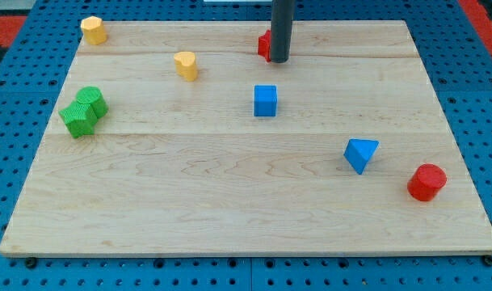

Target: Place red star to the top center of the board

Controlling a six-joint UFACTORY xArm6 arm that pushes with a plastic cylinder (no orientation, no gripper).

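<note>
My tip [279, 60] sat at the frame's upper centre, pressed against the right side of the red star [264, 44], mostly hidden behind the rod; no fingers, nothing held, so the star looked about placed.

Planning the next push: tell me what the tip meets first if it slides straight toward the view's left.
My tip sits against the red star, which peeks out on the rod's left, so it meets that first, though depth there is hard to judge.
</note>
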